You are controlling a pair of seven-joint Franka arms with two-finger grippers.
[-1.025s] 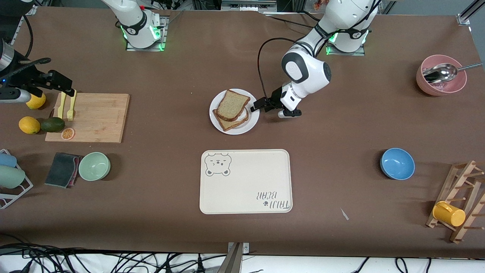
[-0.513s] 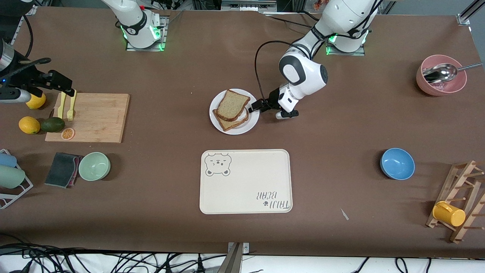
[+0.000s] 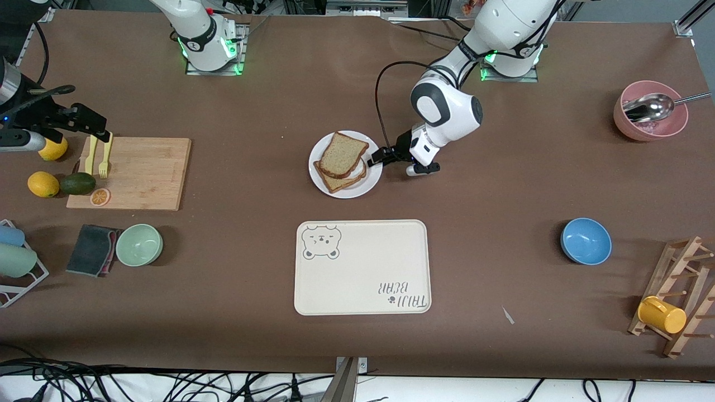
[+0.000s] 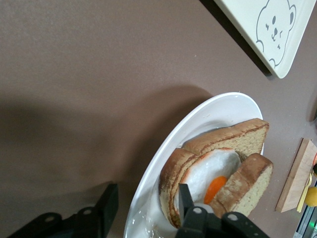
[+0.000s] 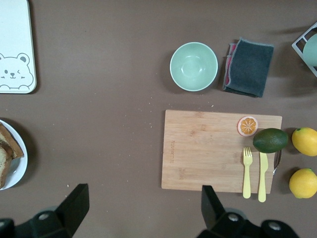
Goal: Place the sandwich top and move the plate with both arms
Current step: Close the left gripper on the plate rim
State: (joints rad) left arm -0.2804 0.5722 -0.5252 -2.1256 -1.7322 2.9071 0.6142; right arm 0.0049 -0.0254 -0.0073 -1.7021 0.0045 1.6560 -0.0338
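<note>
The sandwich top [image 3: 342, 153] lies tilted on the egg slice on the white plate [image 3: 351, 193], mid-table. In the left wrist view the top slice [image 4: 247, 186] leans over the fried egg [image 4: 210, 173] and lower slice. My left gripper [image 3: 376, 158] is open at the plate's edge toward the left arm's end. Its jaws straddle the plate rim [image 4: 163, 163]: one finger [image 4: 108, 206] is outside over the table, the other [image 4: 184, 198] is inside against the bread. My right gripper [image 3: 95, 127] waits open and empty, high over the cutting board's end [image 5: 142, 206].
A cream bear tray [image 3: 363, 268] lies nearer the camera than the plate. A cutting board [image 3: 134, 173] with fork, knife, avocado and lemons, a green bowl [image 3: 139, 244] and a cloth are at the right arm's end. A blue bowl [image 3: 585, 240], pink bowl [image 3: 649, 120] and mug rack [image 3: 676, 304] are at the left arm's end.
My left gripper has moved toward the plate until its open jaws straddle the rim. The sandwich, plate and right arm have not moved.
</note>
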